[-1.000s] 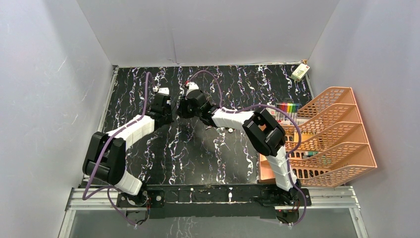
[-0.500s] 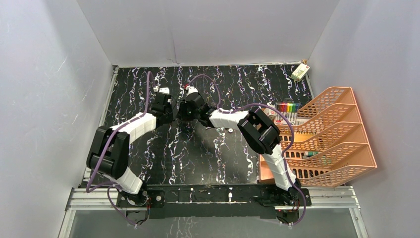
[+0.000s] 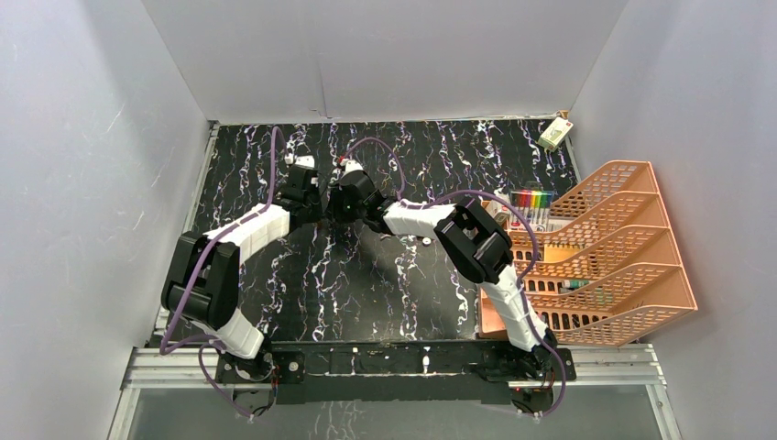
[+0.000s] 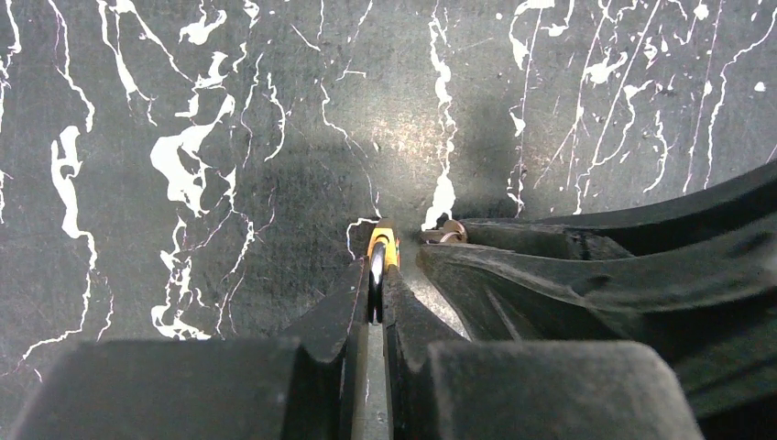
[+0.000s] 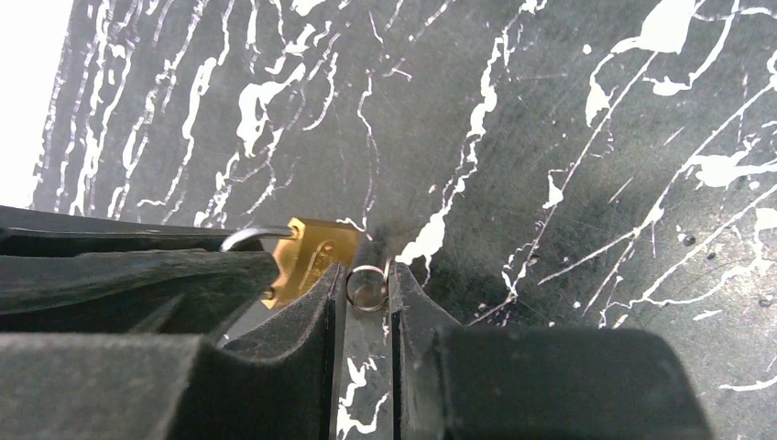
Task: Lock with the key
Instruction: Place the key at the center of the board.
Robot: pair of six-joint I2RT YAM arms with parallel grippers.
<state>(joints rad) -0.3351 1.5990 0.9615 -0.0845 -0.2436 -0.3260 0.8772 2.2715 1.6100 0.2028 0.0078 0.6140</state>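
Note:
A small brass padlock (image 5: 310, 257) with a silver shackle (image 5: 252, 236) is held just above the black marbled table. My left gripper (image 4: 377, 275) is shut on it, and in the left wrist view the padlock (image 4: 383, 249) shows edge-on between the fingers. My right gripper (image 5: 366, 280) is right beside the lock, and its fingertips are closed on the key's silver ring (image 5: 366, 287). The key's blade is hidden. In the top view the left gripper (image 3: 310, 213) and the right gripper (image 3: 332, 209) meet at the table's middle-left and hide the lock.
A stack of orange letter trays (image 3: 605, 247) stands at the right edge with a pack of coloured markers (image 3: 530, 200) beside it. A small white box (image 3: 555, 134) lies in the far right corner. White walls enclose the table.
Both grippers have stayed roughly in place, but the right one is slightly lower. The right forearm has swung left, and the two grippers are still close to each other.

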